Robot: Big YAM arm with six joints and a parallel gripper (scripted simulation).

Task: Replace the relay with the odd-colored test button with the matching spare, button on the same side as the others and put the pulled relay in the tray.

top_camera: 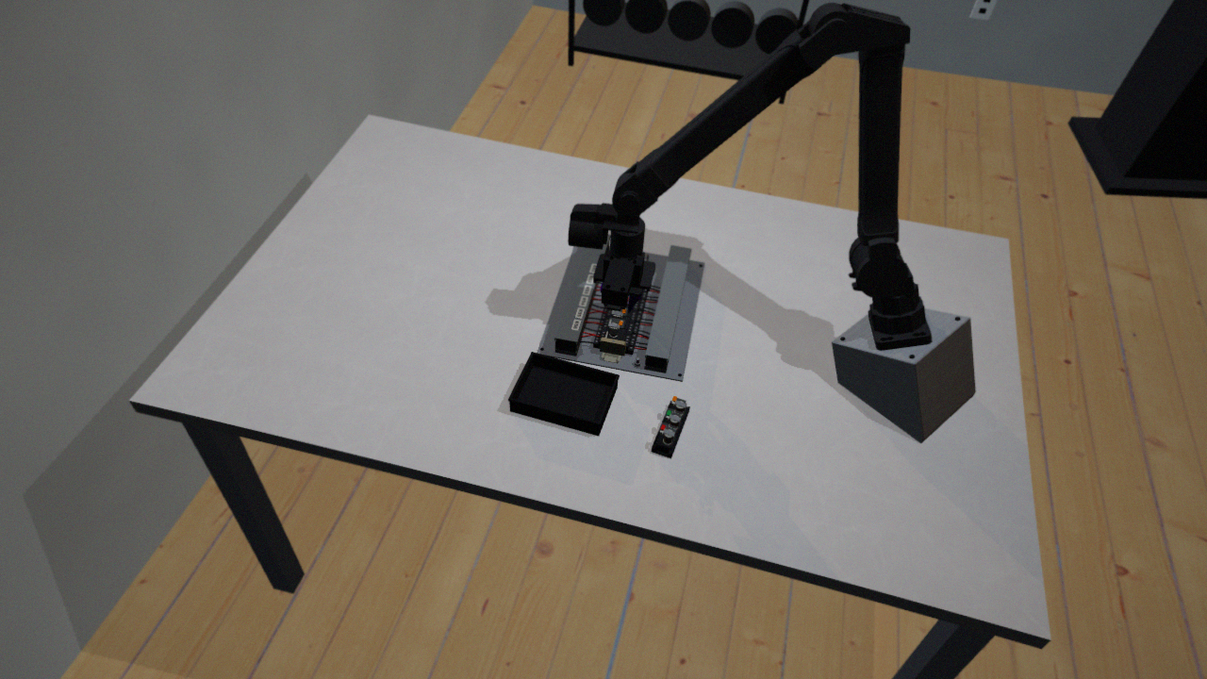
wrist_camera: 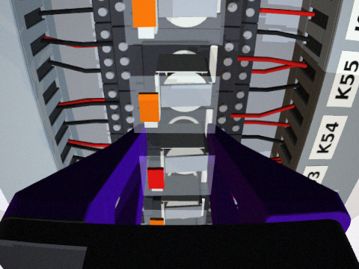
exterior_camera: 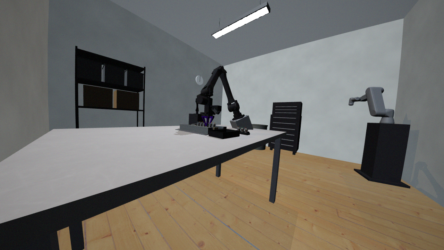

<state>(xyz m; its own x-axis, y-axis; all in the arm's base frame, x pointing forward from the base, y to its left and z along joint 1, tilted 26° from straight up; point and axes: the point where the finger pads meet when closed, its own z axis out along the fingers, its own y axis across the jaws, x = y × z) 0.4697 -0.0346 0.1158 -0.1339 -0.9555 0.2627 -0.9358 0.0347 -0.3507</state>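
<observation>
Now the purple-fingered black gripper [wrist_camera: 176,179] is clamped on the clear-cased relay with the red test button [wrist_camera: 155,178], seated in its row.

From above, the black open tray [top_camera: 563,394] waits just near of the grey relay panel [top_camera: 626,306], spares block [top_camera: 671,424] to its right. Side on, little shows. At the wrist, orange-buttoned neighbour relays [wrist_camera: 172,100] sit close; I'd pull straight up, no rocking.
</observation>
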